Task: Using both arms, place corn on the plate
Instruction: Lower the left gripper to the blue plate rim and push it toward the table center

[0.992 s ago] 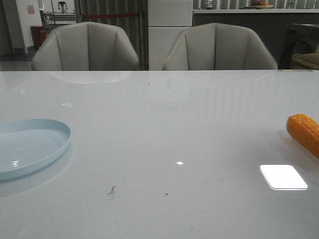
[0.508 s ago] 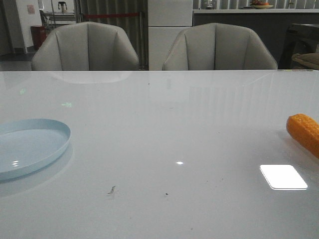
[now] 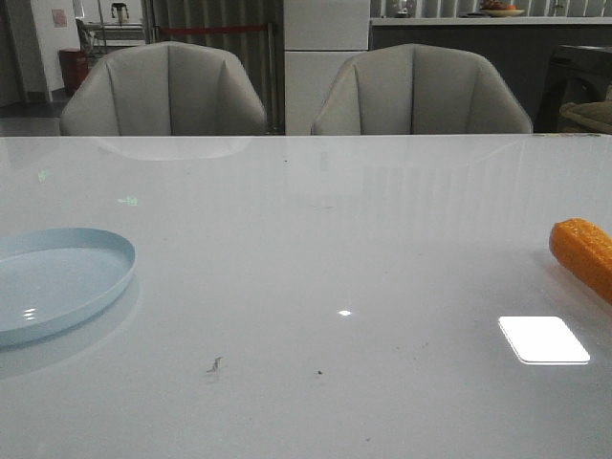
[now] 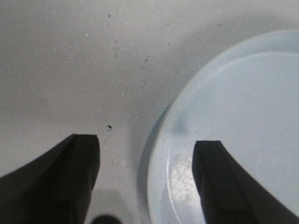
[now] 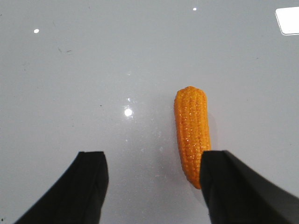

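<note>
The orange corn (image 3: 583, 254) lies on the white table at the far right edge of the front view, partly cut off. In the right wrist view the corn (image 5: 191, 130) lies flat, just ahead of one finger of my right gripper (image 5: 152, 161), which is open and empty above the table. The pale-blue plate (image 3: 57, 285) sits at the table's left edge. In the left wrist view my left gripper (image 4: 145, 151) is open and empty, hovering over the plate's rim (image 4: 161, 158). Neither arm shows in the front view.
Two grey armchairs (image 3: 164, 91) stand behind the table's far edge. A bright light reflection (image 3: 543, 339) lies on the glossy tabletop near the corn. Small dark specks (image 3: 214, 364) mark the table near the front.
</note>
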Robot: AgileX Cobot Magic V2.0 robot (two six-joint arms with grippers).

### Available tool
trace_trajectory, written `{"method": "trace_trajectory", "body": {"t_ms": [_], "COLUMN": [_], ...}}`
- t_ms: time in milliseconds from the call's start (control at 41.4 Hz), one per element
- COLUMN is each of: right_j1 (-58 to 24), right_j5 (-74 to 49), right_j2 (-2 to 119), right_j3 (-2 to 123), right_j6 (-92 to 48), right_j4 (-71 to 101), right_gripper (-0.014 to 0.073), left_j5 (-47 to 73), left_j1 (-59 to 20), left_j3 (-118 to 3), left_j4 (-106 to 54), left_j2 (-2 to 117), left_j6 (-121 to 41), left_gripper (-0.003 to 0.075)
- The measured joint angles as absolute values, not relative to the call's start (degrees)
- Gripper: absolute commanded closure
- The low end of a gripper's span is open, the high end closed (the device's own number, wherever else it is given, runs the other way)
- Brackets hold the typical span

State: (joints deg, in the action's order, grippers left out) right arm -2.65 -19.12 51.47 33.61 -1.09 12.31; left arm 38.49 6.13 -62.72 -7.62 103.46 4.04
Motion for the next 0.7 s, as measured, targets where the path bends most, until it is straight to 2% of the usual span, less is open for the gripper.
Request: {"method": "trace_trajectory", "body": {"t_ms": [193,242,339,435,508,701], "right_j1": [-2.65,-2.65,-2.65,-2.65,-2.65,-2.65], "right_j5": [-19.12,-19.12,-19.12,-19.12,-19.12,-19.12], "right_j2": [51.47,51.47,51.47,51.47,51.47,51.47], "right_j3": [33.61,33.61,33.61,33.61,33.61,33.61], "right_j6": [-1.09,-1.09,-1.09,-1.09,-1.09,-1.01], "right_j4": [12.31,12.31,12.31,12.31,12.31,12.31], "right_gripper": [0.0063,0.0063,0.0063,0.0063,0.0063,0.0063], "left_j5": [38.49,38.49,38.49,38.49,38.53,38.53], "left_j1": [6.13,6.13,6.13,6.13,6.13,4.80], "left_j3": [-62.85,-63.08,-63.07,-63.19,-63.19,-63.69], "left_j4": [-7.51,-7.51,-7.51,-7.51,-8.40,-8.94], "left_j2": [106.29,106.43,106.56,106.68,106.68,106.68], "left_j6": [4.04,4.04,4.04,4.04,4.04,2.94], "left_gripper": [0.0236,0.0260,0.0386,0.0639,0.0603,0.0628]}}
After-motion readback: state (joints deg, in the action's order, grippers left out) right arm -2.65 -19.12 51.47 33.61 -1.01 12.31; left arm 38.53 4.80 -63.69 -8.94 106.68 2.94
